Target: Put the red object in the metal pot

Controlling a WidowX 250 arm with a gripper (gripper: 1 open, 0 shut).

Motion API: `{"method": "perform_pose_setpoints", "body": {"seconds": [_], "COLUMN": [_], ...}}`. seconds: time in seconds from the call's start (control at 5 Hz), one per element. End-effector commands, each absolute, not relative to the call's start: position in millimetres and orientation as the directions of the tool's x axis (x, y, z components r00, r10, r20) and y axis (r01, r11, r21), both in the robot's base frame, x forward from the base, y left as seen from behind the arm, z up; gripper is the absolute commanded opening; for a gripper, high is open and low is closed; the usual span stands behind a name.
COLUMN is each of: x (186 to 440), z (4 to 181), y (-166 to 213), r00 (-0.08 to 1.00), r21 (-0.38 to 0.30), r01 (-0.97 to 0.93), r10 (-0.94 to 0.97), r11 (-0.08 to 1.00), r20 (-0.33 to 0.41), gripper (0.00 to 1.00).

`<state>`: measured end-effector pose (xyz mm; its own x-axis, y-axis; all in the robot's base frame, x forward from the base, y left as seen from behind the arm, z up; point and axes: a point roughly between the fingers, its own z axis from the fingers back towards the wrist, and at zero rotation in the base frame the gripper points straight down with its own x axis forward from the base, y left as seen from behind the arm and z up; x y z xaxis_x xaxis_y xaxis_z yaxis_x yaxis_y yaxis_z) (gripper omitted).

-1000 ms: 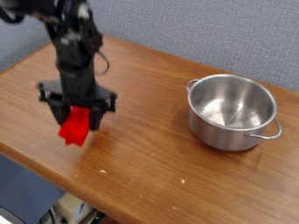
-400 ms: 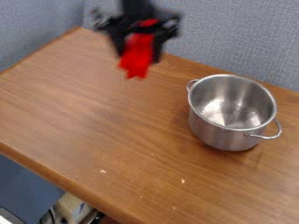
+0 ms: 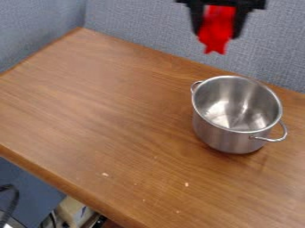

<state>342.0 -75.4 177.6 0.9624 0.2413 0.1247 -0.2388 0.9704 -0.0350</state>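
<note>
Brown wooden tabletop (image 3: 107, 116) fills most of the view, with a grey-blue wall behind it. At the top edge, right of centre, the dark end effector (image 3: 220, 7) is clamped on the red object (image 3: 217, 27), which hangs in the air above the tabletop. Lower right, the metal pot (image 3: 240, 114) stands upright, below the red object and slightly to its right.

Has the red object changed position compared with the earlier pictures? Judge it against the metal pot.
Yes. The red object, held in the gripper, has travelled up and rightward across the picture, from over the table's left side to just above the metal pot.
</note>
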Motion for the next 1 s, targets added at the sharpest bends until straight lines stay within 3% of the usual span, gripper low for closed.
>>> {"method": "perform_pose_setpoints", "body": {"seconds": [0.0,0.4,0.6,0.8], "x": [333,319,323,322], "z": [180.2,146.2,140.8,151.7], "y": [-77,-77,-76,-81], "r00": [0.954,0.957,0.955,0.947], "r21": [-0.049,0.006,0.022,0.032], "r01": [-0.254,-0.259,-0.272,-0.303], "r10": [0.258,0.256,0.267,0.297], "r11": [0.966,0.966,0.962,0.953], "r20": [0.153,0.136,0.128,0.123], "gripper": [0.00,0.00,0.00,0.00]}}
